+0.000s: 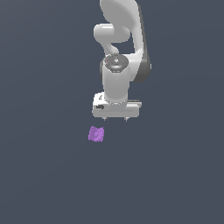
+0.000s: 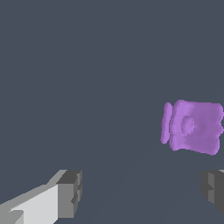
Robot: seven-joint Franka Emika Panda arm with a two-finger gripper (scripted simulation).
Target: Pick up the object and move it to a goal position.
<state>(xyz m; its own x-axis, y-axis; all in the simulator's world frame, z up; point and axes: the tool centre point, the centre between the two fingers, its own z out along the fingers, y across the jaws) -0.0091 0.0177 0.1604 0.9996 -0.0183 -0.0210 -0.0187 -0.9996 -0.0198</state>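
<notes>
On plain grey ground [image 1: 43,175], the unlabelled purple object [image 1: 96,134] lies seemingly just beside the empty, spread-apart gripper [image 1: 116,119].

exterior high, distant, wrist close, downward

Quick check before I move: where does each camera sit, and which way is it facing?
Exterior view: off the arm, apparently high up, looking down on the dark floor; shows the white arm, its hand and the purple object.
Wrist view: on the wrist, looking past the open hand at the floor; only the fingers show, with the object ahead, not between them.
Shared: the purple object, the hand and the floor.
</notes>
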